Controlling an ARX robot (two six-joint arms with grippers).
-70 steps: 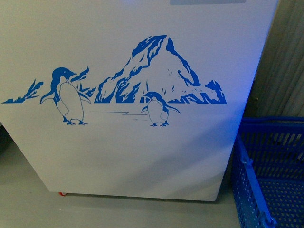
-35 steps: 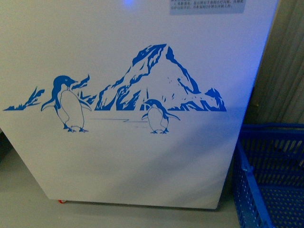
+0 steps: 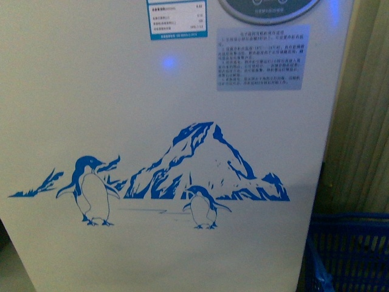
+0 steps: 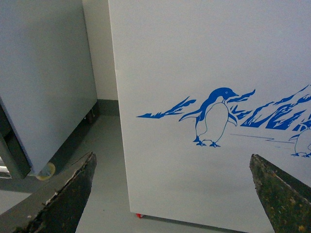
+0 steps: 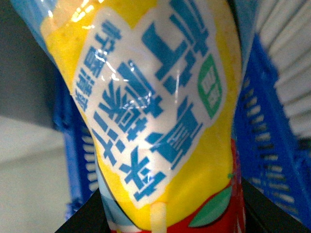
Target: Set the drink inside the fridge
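Upward the front view has travelled: the penguin decal (image 3: 91, 190) now sits lower in the picture, the floor under the fridge (image 3: 182, 121) has gone out of sight, and two printed stickers (image 3: 262, 58) and a round dial (image 3: 267, 9) have come in near the upper edge. The blue shopping basket (image 3: 349, 249) shows only at the low right corner. The drink (image 5: 160, 111) is not yet in the fridge; it is in the right claw (image 5: 170, 216), whose two dark fingers press it from both sides. The bottle fills almost the whole right wrist view, with the basket behind it. The left claw (image 4: 171, 159) is spread wide and carries nothing. It faces the white front wall, with a grey cabinet (image 4: 43, 82) beside. I judge the step in hand to be lifting the bottle toward the top opening, which no picture shows yet. To do it well, the rise should go on until the rim and lid are seen. The bottle should be kept away from the front wall, and the free left claw can be used for the lid. The long axis of the drink runs across the line between the two fingers. Neither cap nor base is visible, so I cannot tell which end points up.
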